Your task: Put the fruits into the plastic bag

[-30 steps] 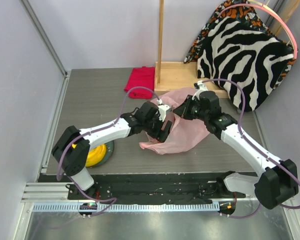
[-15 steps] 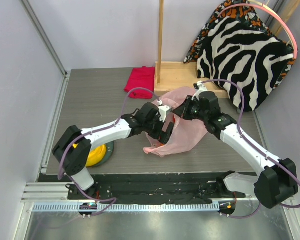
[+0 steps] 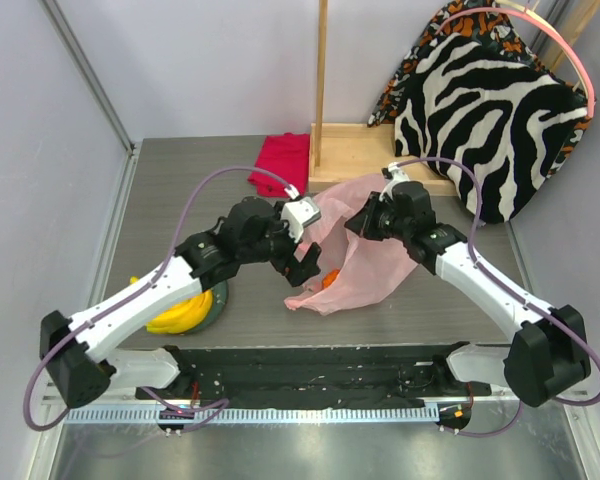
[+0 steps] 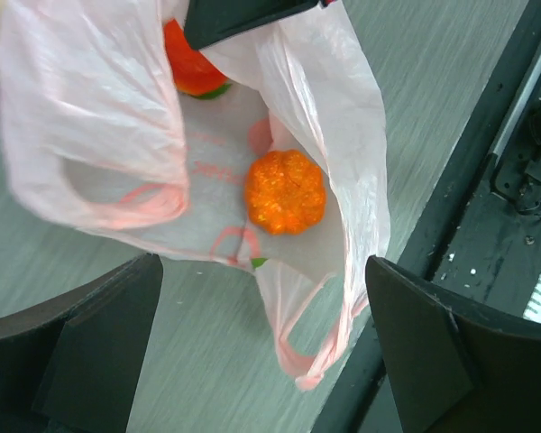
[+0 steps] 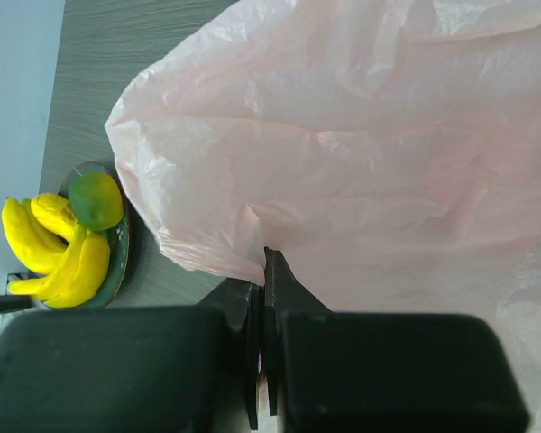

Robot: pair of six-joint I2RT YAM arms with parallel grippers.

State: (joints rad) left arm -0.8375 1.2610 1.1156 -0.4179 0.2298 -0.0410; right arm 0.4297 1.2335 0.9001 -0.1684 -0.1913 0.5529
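- Currently, the plastic bag (image 3: pixel 375 262) is seen on the bench (image 3: pixel 180 190), right of centre, with its mouth turned toward the near left and its far rim lifted.
- The right hand (image 5: pixel 266 271) is closed on that lifted rim. In the right wrist view its two fingers are pressed together with a thin fold of pink film caught between them.
- The left hand (image 4: pixel 260 266) is spread wide and empty, and it is held just over the mouth of the bag. The film is not touched by its fingers (image 4: pixel 90 352).
- The orange fruit (image 4: pixel 285 191) is found inside the bag, resting on the lower film a little way in from the mouth.
- The red fruit (image 4: pixel 191 68) is found deeper in the bag, partly covered by a fold of film, with a bit of green at its edge.
- One loop handle (image 4: pixel 298 347) is seen trailing from the mouth toward the near edge of the bench.
- The bananas (image 5: pixel 59 253) and the green fruit (image 5: pixel 96 200) are seen on the plate (image 5: pixel 122 253) at the near left of the bench, well apart from the bag. The green fruit is touching the bananas.
- In the top view the plate is partly hidden by the left arm.
- A folded red cloth (image 3: pixel 283 158) is seen at the far edge of the bench.
- A wooden stand (image 3: pixel 322 80) is set just to the right of the cloth.
- A zebra-print cushion (image 3: pixel 490 120) is propped at the far right.
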